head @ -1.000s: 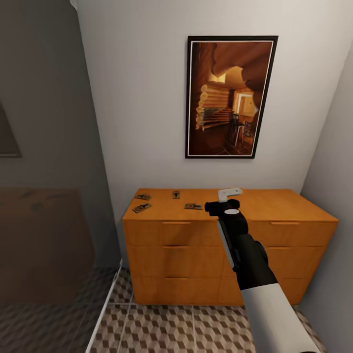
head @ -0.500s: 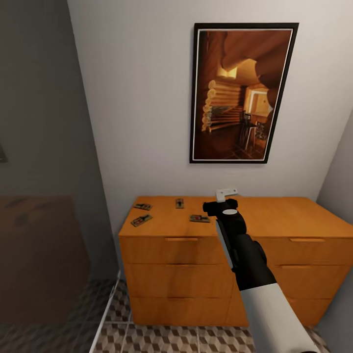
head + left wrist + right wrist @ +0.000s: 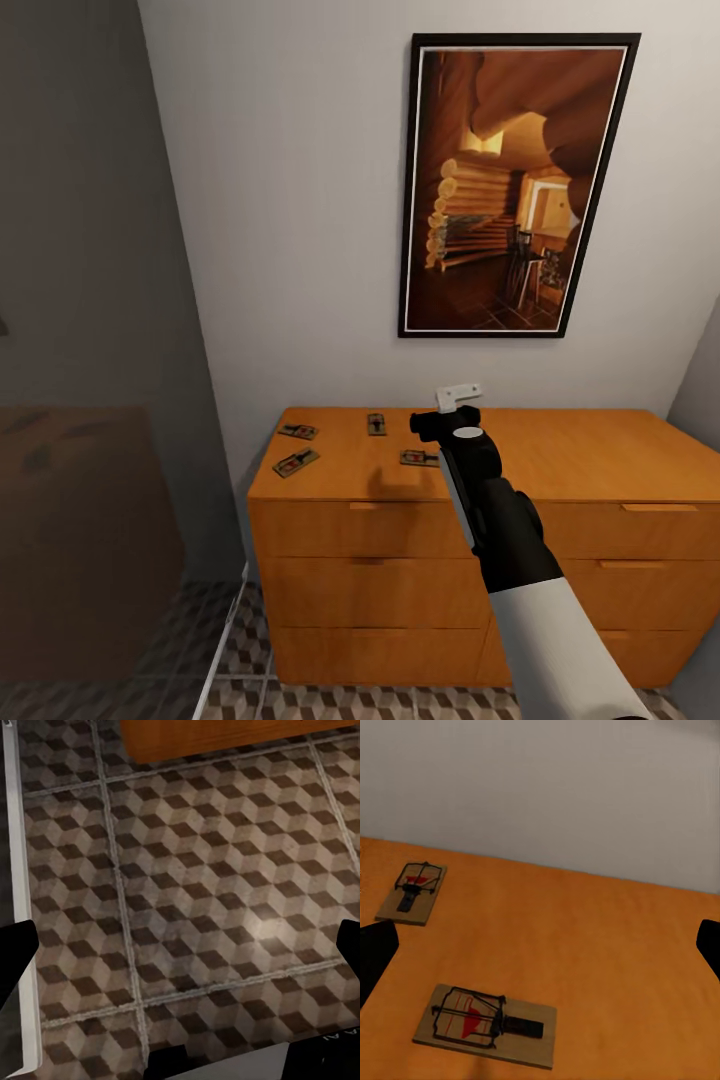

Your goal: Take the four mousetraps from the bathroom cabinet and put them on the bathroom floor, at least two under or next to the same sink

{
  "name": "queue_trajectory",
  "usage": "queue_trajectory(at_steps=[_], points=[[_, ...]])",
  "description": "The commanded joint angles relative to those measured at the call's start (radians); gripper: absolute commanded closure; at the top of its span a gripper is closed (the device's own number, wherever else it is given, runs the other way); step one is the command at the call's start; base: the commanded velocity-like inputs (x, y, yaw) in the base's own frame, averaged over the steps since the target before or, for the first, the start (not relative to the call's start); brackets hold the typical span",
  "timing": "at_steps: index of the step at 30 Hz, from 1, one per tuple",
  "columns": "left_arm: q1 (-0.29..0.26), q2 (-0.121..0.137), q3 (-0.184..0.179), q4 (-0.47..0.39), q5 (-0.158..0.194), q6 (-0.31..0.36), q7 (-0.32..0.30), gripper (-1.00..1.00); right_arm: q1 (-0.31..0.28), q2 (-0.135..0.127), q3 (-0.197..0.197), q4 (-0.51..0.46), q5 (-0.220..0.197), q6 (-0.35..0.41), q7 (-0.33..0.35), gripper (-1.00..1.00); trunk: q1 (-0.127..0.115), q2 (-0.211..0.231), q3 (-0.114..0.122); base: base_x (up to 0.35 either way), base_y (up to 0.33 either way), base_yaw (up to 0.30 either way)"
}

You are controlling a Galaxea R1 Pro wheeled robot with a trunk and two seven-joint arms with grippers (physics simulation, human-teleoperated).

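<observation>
Closer to the cabinet (image 3: 400, 520) than a second ago, right end effector (image 3: 458, 396) spread above its top, four mousetraps (image 3: 297, 462) at ten o'clock, none grasped; left end effector (image 3: 180, 937) spread over bathroom floor (image 3: 210, 907).

My right arm (image 3: 520, 560) reaches forward, wrist tilted down, its right gripper (image 3: 457, 395) spread wide with nothing between the fingertips, while my left gripper (image 3: 180, 945) points down, jaws wide apart.
</observation>
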Motion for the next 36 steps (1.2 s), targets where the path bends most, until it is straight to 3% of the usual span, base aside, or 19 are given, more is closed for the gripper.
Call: queue_trajectory(at_steps=[1,17,36], points=[[-0.001,0.000,-0.003,0.000,0.001,-0.003,0.000,-1.00,-0.001,0.000,0.002,-0.001,-0.001,0.005,-0.005,-1.00,0.000,-0.001,-0.001,0.006,0.003,0.000],[-0.001,-0.001,-0.003,0.000,0.002,-0.003,0.000,-1.00,-0.001,0.000,0.003,0.055,-0.007,0.004,0.000,-1.00,0.000,-0.001,-0.001,0.001,0.000,0.000],[-0.001,-0.002,-0.003,0.011,0.000,-0.003,0.000,-1.00,-0.001,0.000,0.039,0.088,-0.008,0.001,-0.001,-1.00,0.000,-0.001,-0.001,0.000,0.000,0.000]])
